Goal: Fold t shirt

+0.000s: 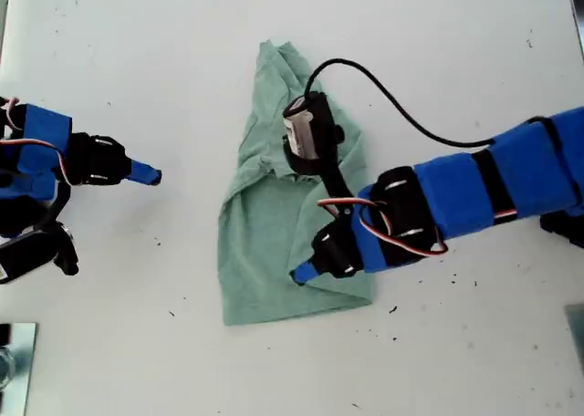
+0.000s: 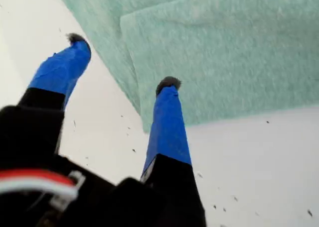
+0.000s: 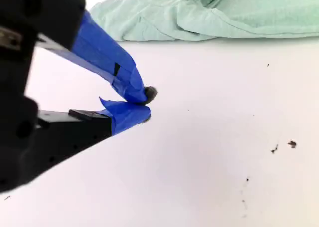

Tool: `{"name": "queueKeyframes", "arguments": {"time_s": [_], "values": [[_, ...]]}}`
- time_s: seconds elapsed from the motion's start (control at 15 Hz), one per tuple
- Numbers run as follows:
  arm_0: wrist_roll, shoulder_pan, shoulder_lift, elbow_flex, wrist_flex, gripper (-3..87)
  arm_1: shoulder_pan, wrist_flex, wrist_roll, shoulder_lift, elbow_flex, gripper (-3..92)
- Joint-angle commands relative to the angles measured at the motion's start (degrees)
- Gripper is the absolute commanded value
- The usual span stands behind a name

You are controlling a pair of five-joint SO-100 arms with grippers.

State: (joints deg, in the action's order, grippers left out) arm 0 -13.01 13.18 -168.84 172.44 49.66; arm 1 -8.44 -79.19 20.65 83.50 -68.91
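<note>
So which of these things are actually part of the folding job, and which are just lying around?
Part of the job:
- t shirt
- my first gripper, open at its corner
- my second gripper, shut, off the cloth

Just there:
- white table
- dark specks

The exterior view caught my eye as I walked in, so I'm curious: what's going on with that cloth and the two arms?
A pale mint-green soft t shirt lies partly folded on the white table. My first end effector hovers open over its lower part, one fingertip above the fabric edge, nothing gripped. My second end effector waits shut over bare table toward the exterior view's left, clear of the shirt.
</note>
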Motion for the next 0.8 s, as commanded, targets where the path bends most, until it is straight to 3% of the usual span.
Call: {"name": "queueKeyframes", "arguments": {"time_s": [0.0, 0.13, 0.27, 0.4, 0.47, 0.6, 0.73], "values": [[-0.7, 0.1, -0.5, -1.0, 0.1, -0.2, -1.6, -9.5, -2.5, 11.7, 1.0, 26.1], [-0.8, 0.3, -0.6, -1.0, 0.1, -0.2, -0.2, -16.3, -5.0, 25.4, -14.9, 18.4], [-0.8, 0.7, -0.6, -1.0, 0.1, -0.2, 4.8, -7.2, -2.7, 45.7, -43.4, 20.1], [-0.9, 0.9, -0.6, -1.0, 0.0, -0.2, 10.9, 4.5, 1.8, 74.0, -72.9, 6.9], [-0.9, 1.0, -0.6, -1.0, 0.0, -0.2, 14.4, 4.8, 3.3, 88.3, -84.6, 2.3], [-0.9, 1.0, -1.1, -0.7, -0.1, -0.2, 16.3, 2.3, 5.3, 105.2, -98.1, 2.3], [0.8, 0.1, 0.4, -2.9, 0.9, -0.2, 18.2, 3.0, 6.1, 106.8, -100.8, 2.3]]}}
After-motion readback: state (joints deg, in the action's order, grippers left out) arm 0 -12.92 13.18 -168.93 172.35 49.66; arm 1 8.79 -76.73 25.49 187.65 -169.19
